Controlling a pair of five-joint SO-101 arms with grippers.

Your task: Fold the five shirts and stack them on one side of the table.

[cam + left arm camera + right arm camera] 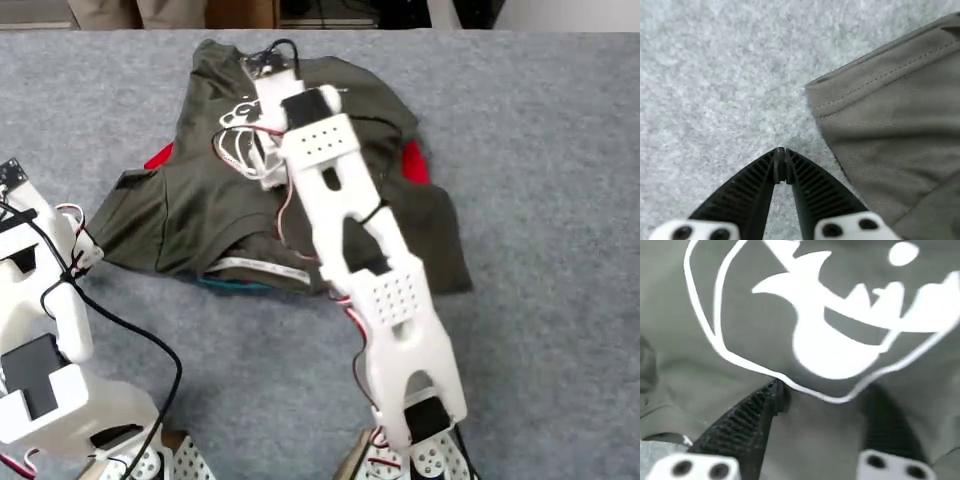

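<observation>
olive shirt [200, 215] lies under r claw [824, 388], jaws wide, at white print [830, 347].

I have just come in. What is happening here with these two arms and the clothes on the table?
The right arm stretches over a pile of shirts on the grey table. Its gripper is open, low over the white print of the olive shirt, which lies on top, spread and crumpled, not yet folded. A red shirt and a teal edge peek out beneath. The left gripper is shut over bare table, beside the olive shirt's edge.
</observation>
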